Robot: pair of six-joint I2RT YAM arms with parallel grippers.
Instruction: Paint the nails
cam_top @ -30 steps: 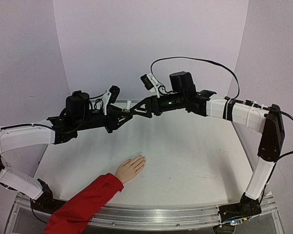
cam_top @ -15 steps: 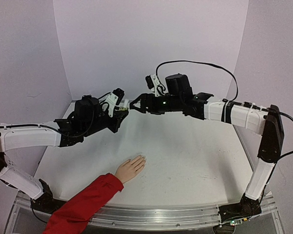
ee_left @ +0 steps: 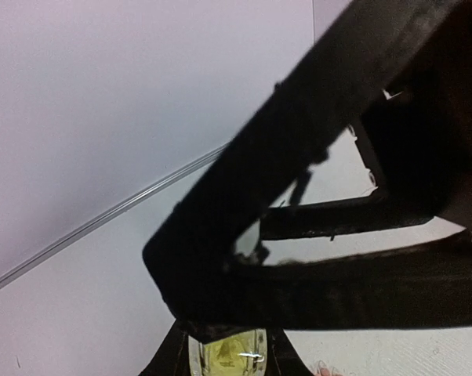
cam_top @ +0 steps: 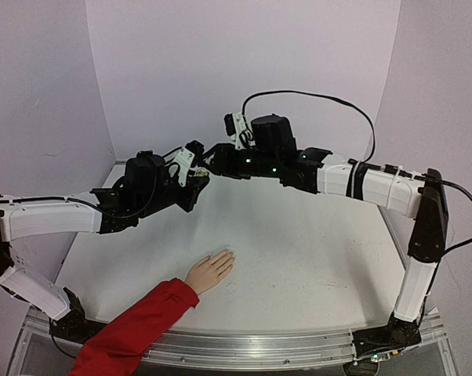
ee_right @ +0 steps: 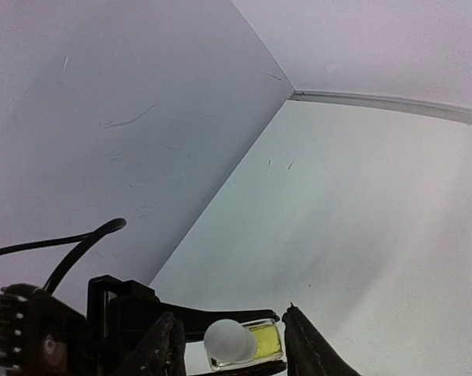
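Observation:
The peach hand (cam_top: 210, 272) with a red sleeve (cam_top: 138, 329) lies flat on the table near the front, its pale nails (cam_top: 226, 254) pointing towards the back right. Above the table my left gripper (cam_top: 197, 182) is shut on a small yellow-green bottle (ee_left: 226, 352). My right gripper (cam_top: 206, 162) meets it from the right. In the right wrist view the bottle's white cap (ee_right: 228, 340) sits between the right gripper's (ee_right: 232, 338) fingers (ee_right: 300, 345), with a gap on each side. The right gripper's black fingers (ee_left: 299, 196) fill most of the left wrist view.
White table (cam_top: 299, 258) enclosed by pale lilac walls (cam_top: 244, 70) at the back and sides. A black cable (cam_top: 322, 98) loops above the right arm. A metal rail (cam_top: 259, 345) runs along the near edge.
The right arm has pushed left until its fingers straddle the bottle's cap, and its jaws have narrowed. The left gripper has risen slightly with the bottle. The hand has not moved.

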